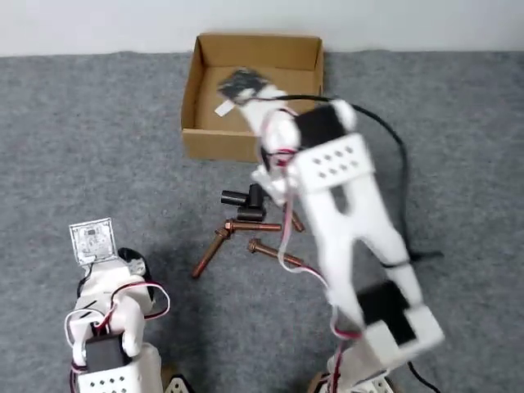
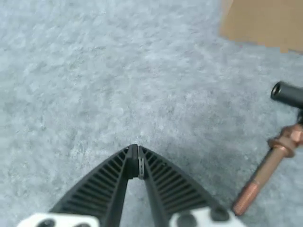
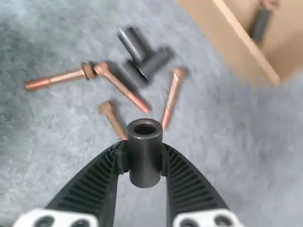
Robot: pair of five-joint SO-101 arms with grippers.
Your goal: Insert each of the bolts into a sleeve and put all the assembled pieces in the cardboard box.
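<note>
Gripping sleeve (image 3: 144, 158) upright, R hand (image 3: 143, 145); bolts (image 3: 171, 97) just beyond, maybe touching; L hand (image 2: 135, 152) closed.

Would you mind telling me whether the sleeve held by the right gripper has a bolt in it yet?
Empty: the sleeve clamped in the right gripper shows an open, hollow bore with nothing inside.

Left arm (image 1: 106, 327), right arm (image 1: 352, 221): white shells, black servos, red-and-white cables, ribbed black fingers (image 2: 104, 184); square tag (image 1: 91, 239) at left's 12 o'clock.
</note>
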